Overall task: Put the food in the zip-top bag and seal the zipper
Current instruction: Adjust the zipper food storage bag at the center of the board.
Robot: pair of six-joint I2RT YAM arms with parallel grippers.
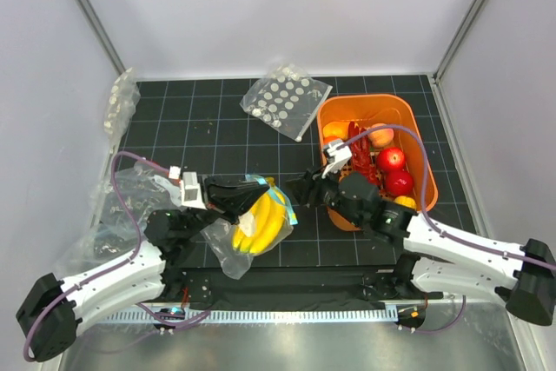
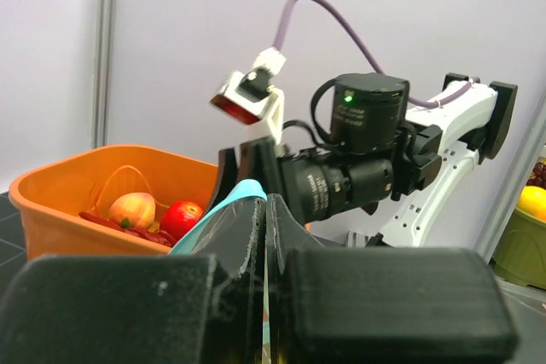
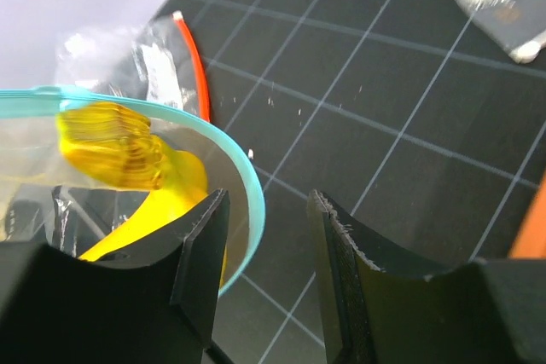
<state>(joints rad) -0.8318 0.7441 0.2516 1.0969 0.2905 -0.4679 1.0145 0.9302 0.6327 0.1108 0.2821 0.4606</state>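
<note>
Bag point(image 1: 226, 254) hangs from the left gripper at 6 o'clock above the mat, between the arms, with bananas point(image 1: 261, 225) inside. Left gripper point(image 2: 264, 245) is pressed together on the zipper point(image 2: 241, 195). Right gripper point(image 3: 269, 202) is spread at the mouth's 3 o'clock end, pinching nothing. Judgement: film is light, limp and slippery, and the load sags it. The strip is the stiffest part, so pinch across it. Round fruit is still in the basket point(image 1: 422, 147), 2 o'clock.
</note>
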